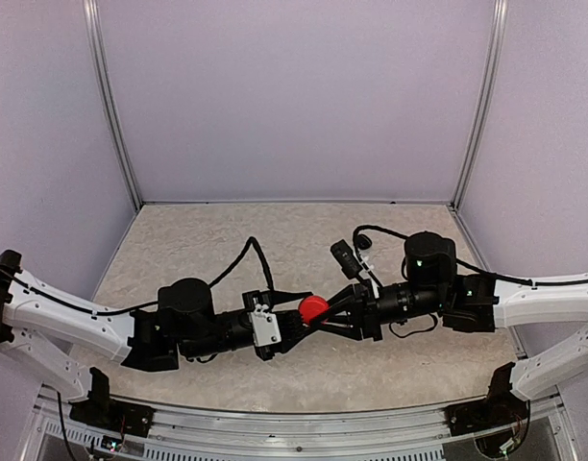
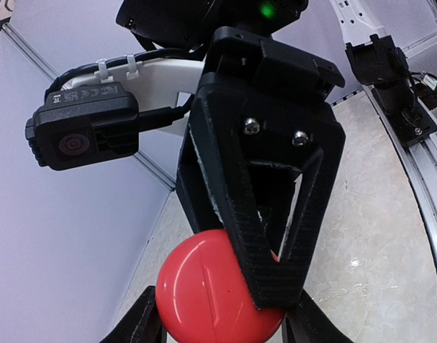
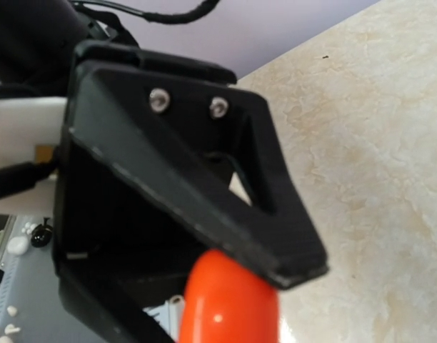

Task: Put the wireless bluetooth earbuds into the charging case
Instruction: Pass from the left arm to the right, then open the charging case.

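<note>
The charging case (image 1: 313, 307) sits between left claw (image 1: 296, 327) and right claw (image 1: 330, 313), above table (image 1: 198, 250).

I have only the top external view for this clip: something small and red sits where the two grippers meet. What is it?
Observer: The left wrist view shows a smooth red rounded plastic case with a short groove on its face.
Reviewer: Who is holding it?
Observer: Both seem to be. In that view a ribbed black finger of the right gripper lies across the case, and the fingers of the left gripper flank it from below.
</note>
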Controlling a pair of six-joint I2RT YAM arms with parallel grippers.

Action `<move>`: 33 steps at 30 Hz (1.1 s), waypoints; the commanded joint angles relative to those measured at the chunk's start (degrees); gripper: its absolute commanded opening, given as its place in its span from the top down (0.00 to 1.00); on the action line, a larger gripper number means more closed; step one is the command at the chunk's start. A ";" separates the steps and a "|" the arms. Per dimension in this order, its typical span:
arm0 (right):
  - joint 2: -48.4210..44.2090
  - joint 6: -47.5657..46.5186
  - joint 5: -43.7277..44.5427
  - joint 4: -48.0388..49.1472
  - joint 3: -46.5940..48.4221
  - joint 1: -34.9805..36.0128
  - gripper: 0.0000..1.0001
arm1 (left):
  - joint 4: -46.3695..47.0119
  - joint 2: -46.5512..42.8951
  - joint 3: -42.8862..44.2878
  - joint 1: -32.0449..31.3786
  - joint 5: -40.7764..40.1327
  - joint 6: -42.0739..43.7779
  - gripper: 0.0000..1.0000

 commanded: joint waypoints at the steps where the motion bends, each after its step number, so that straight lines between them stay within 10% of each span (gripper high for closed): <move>1: -0.17 0.50 1.04 0.43 -0.54 0.42 0.76 | 0.66 -1.15 1.20 -0.07 -0.28 0.47 0.71; 6: -0.62 1.08 1.25 1.62 -1.35 0.37 0.84 | 1.52 -1.26 1.11 -0.12 -1.82 0.06 0.68; 13: -4.39 -5.19 3.68 0.42 -1.19 0.04 0.90 | 3.27 -3.68 -1.80 -0.01 2.78 -5.98 0.30; 33: -3.74 -18.72 1.42 -7.10 2.88 0.05 0.95 | 8.23 -2.92 -0.75 0.71 1.72 -17.33 0.33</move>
